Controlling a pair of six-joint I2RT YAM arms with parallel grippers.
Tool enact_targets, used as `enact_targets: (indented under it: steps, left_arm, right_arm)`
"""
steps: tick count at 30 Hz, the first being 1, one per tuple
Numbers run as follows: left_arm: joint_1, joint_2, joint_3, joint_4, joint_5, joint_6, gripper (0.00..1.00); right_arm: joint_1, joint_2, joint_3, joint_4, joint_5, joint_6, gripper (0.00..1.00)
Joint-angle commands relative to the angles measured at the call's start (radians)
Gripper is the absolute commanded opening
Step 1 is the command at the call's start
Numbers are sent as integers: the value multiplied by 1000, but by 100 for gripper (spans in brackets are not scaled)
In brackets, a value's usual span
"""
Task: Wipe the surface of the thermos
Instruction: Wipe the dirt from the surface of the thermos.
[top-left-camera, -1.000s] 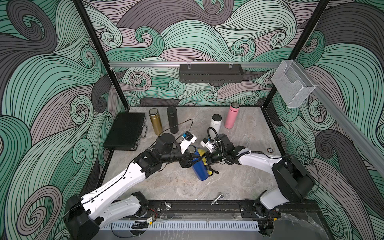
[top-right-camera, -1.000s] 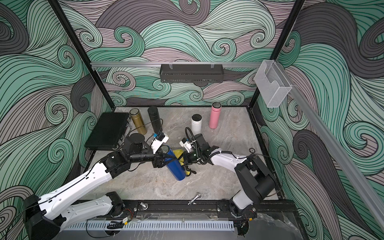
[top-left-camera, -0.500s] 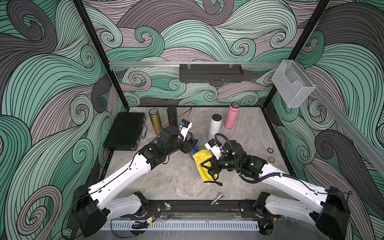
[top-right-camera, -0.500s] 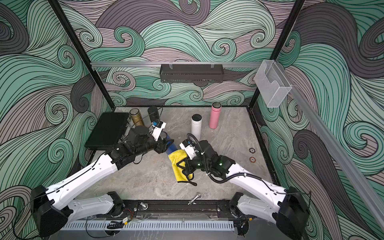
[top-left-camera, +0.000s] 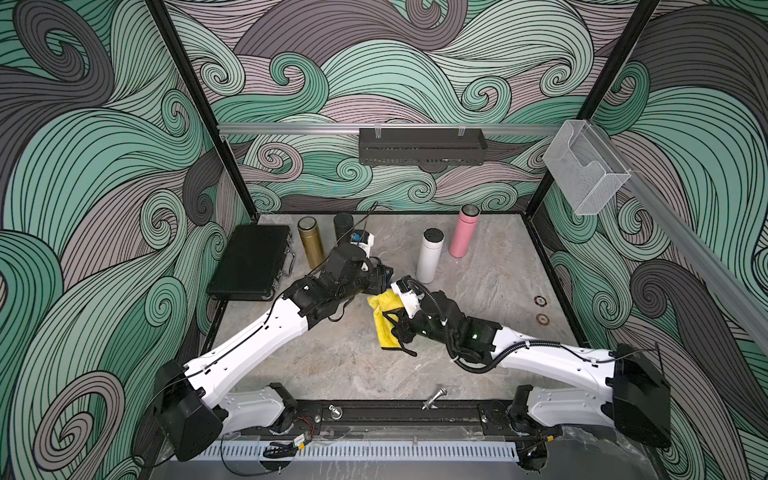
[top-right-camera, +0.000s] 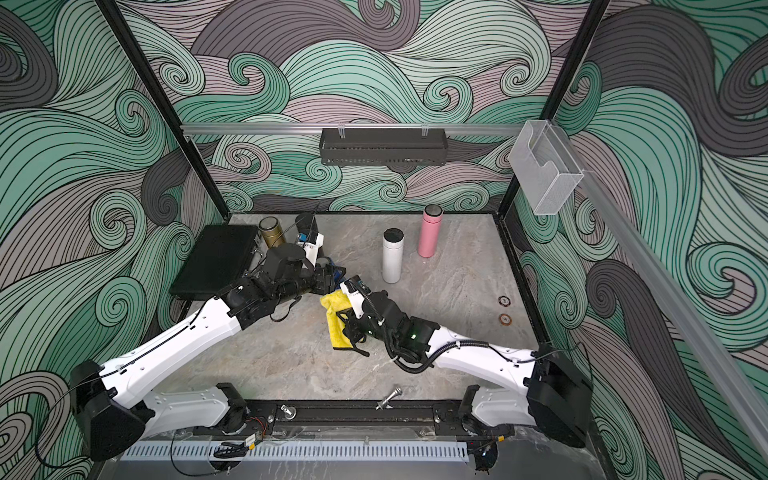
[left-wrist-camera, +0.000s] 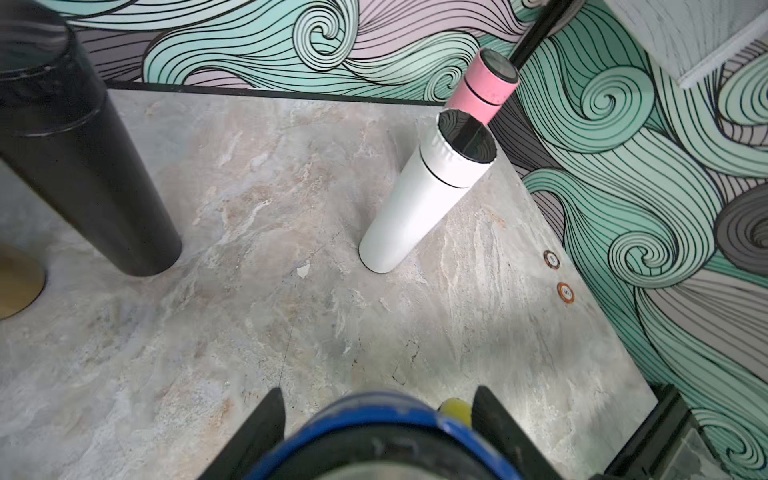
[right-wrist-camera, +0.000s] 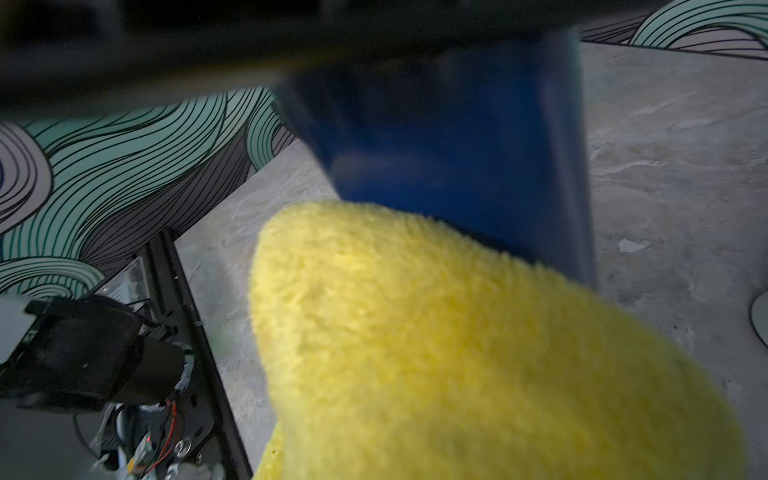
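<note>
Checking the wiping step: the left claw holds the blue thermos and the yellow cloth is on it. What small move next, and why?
Probably a short stroke of the right claw, sliding its yellow cloth along the blue thermos. The left claw is shut on the thermos, the cloth lies against its side, and bare blue wall shows beyond the cloth.

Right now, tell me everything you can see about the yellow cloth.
The yellow cloth is a fluffy, microfibre-looking rag, bright and plain, with no visible pattern or stain. It is bunched and folded rather than spread, hanging lengthwise near the middle of the table. The right gripper is shut on it, and the cloth lies against the side of the blue thermos, covering much of its body in both top views. Whether its lower edge reaches the table cannot be told.
</note>
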Motion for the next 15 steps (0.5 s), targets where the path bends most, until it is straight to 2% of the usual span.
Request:
enact_targets:
  steps: [1,7,15]
  left_arm:
    - [0,-63,42,14,-23,-91,0]
    - [-1,-77,29,22,-38,-115,0]
    - [-1,-35,45,19,-30,-119,0]
  right_arm:
    - [8,29,5,23,154,36,0]
    - [9,-23,-61,47,168,77,0]
    - [13,25,87,120,93,-2,0]
